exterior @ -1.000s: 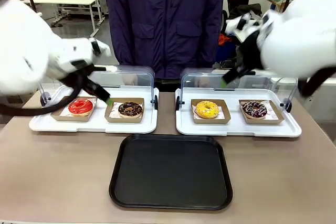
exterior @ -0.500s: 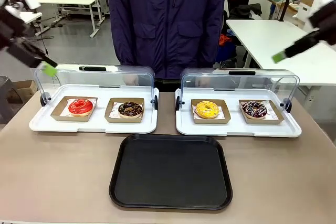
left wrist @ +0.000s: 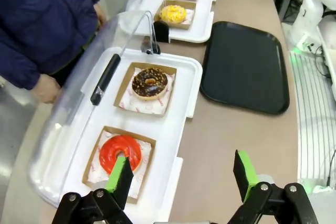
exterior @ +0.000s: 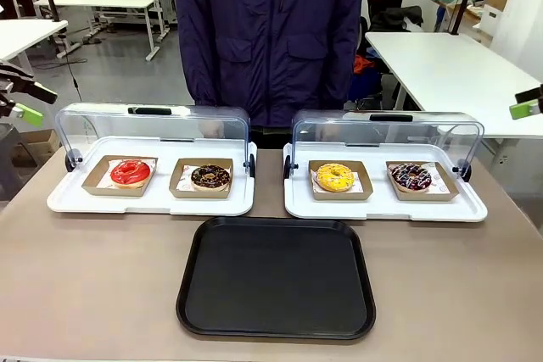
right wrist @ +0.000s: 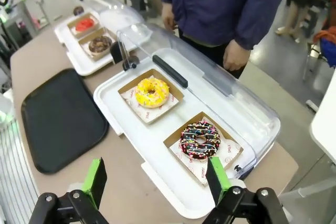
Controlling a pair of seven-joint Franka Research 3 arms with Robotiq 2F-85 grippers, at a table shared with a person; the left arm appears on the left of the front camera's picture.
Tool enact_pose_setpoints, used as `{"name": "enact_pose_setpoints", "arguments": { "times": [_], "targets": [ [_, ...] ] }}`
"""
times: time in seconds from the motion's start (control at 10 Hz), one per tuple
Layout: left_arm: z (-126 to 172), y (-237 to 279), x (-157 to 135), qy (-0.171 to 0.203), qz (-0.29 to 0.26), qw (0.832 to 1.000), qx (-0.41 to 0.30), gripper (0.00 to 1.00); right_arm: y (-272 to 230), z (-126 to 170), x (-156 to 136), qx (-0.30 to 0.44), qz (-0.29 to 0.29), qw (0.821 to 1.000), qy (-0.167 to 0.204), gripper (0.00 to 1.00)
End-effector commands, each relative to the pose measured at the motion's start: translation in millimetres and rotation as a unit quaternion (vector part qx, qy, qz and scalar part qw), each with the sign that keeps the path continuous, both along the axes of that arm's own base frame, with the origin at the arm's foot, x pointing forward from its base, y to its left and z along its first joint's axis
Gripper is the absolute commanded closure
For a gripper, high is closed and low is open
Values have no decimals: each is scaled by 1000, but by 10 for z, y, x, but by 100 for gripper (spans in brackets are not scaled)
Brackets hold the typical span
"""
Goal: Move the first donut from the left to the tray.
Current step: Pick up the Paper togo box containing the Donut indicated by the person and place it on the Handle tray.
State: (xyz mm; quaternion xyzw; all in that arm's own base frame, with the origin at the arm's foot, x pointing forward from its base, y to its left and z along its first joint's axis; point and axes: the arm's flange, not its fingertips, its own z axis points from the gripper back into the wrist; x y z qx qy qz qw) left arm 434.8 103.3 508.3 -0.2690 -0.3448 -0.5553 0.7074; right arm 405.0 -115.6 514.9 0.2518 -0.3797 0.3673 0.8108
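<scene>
The red donut (exterior: 130, 172) is sitting in its cardboard holder (exterior: 93, 185) at the left end of the left white tray (exterior: 153, 204), behind the black tray (exterior: 277, 277) lying on the worktop (exterior: 85, 286). The left end effector (left wrist: 182, 176) and the right end effector (right wrist: 156, 181) are both hanging wide open, gripping nothing.
</scene>
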Motion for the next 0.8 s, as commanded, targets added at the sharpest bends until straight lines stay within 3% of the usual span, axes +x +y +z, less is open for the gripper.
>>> {"name": "enact_pose_setpoints", "arguments": {
  "times": [0.0,0.3,0.4,0.5,0.7],
  "targets": [
    [2,-11,12,20,3,1000,3,0,68,88,6,-2,-8,1000,2,0],
    [-17,-4,-3,7,1,1000,8,0,29,-1,9,-5,-6,1000,6,0],
    [29,218,39,19,8,1000,14,0,-243,46,135,8,2,1000,-3,0],
    [36,429,79,42,1,999,-24,0,-493,81,160,25,19,999,-19,0],
    [55,605,44,38,-3,998,-59,0,-817,54,151,42,16,998,-36,0]
  ]
}}
